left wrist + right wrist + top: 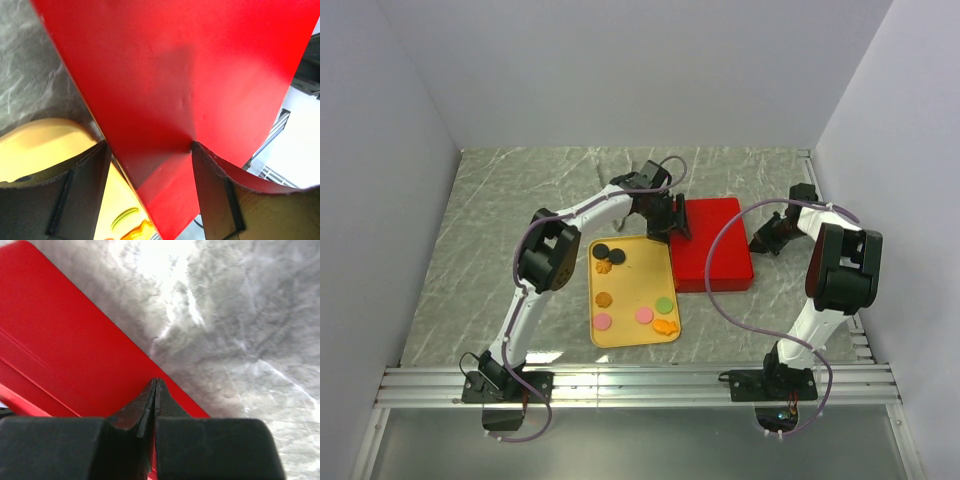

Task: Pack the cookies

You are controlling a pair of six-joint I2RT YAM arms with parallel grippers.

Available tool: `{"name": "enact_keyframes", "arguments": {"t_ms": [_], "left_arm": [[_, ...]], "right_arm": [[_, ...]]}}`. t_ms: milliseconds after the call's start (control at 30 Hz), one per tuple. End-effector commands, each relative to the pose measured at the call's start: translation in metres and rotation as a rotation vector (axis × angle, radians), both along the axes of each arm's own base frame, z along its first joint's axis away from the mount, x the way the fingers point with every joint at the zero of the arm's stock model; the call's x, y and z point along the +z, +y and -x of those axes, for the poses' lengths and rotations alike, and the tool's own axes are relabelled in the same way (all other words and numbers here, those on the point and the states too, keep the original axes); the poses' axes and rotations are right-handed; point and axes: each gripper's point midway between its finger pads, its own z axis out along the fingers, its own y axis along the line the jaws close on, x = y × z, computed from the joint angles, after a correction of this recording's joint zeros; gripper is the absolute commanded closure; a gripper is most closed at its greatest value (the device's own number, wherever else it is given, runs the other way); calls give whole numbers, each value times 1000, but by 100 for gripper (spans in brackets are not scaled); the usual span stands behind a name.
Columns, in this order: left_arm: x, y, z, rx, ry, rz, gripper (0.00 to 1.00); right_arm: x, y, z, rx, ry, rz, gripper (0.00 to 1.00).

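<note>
Several cookies, orange, pink, green and black, lie on a yellow tray. To its right sits a closed red box. My left gripper straddles the box's left edge by the tray. In the left wrist view its jaws stand open around the red box. A gap shows beside the left finger, with a green cookie below. My right gripper is at the box's right edge. In the right wrist view it is shut with nothing between the fingers, its tip over the red box.
The grey marble table is walled in white on three sides. A metal rail carrying both arm bases runs along the near edge. The tray and the box lie side by side, touching or nearly so.
</note>
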Motion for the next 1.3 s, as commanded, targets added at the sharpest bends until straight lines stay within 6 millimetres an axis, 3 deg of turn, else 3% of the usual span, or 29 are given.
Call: {"name": "enact_keyframes", "arguments": {"t_ms": [0, 133, 167, 267, 300, 367, 633, 1100, 1267], "left_arm": [[21, -14, 23, -62, -21, 41, 30], [26, -23, 33, -99, 0, 95, 23], [21, -23, 38, -98, 25, 101, 14], [23, -22, 41, -98, 23, 118, 1], [25, -22, 40, -95, 12, 121, 1], [34, -22, 36, -88, -11, 126, 1], [62, -19, 25, -66, -67, 131, 1], [85, 31, -8, 53, -187, -2, 1], [80, 46, -28, 93, -189, -37, 1]], "right_arm": [[25, 31, -5, 24, -66, -121, 100], [24, 38, -5, 22, -92, -173, 100], [24, 39, -5, 20, -95, -180, 98], [25, 38, -2, 28, -98, -165, 80], [26, 34, -2, 25, -99, -150, 74], [31, 32, -2, 29, -106, -138, 72], [38, 24, -3, 27, -108, -99, 70], [39, 15, -1, 33, -107, -51, 68], [37, 14, 1, 37, -98, -44, 69]]}}
